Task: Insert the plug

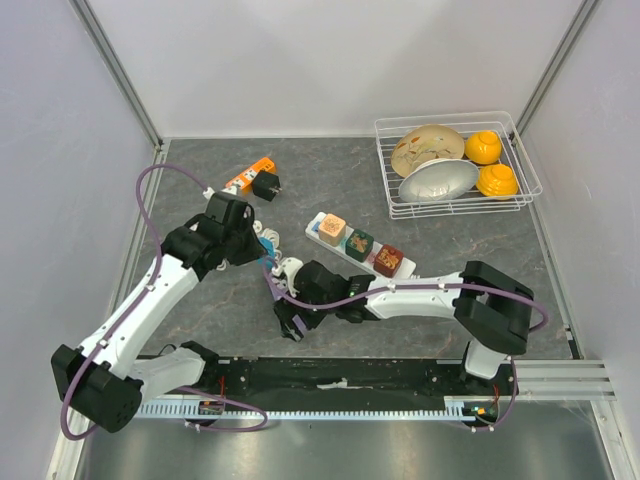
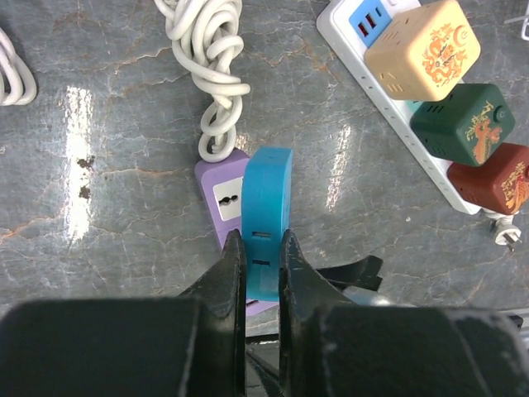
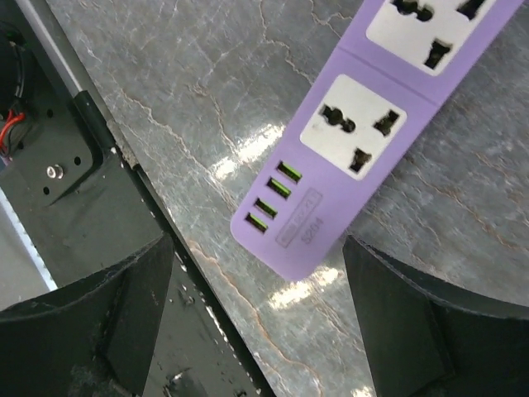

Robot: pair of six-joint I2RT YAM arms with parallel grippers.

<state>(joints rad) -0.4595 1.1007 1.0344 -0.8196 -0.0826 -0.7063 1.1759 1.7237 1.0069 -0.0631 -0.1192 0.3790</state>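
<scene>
1. left wrist: left tool clamps blue plug over purple strip.
2. right wrist: right tool spread wide, straddling the purple strip's usb end near the tabletop front edge.

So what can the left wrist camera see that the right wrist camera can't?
Only the left wrist: the blue plug pinched in the left gripper, a coiled white cable, and a white power strip. Only the right wrist: the green USB ports and a red wire. Both: the purple power strip on the grey table.
</scene>
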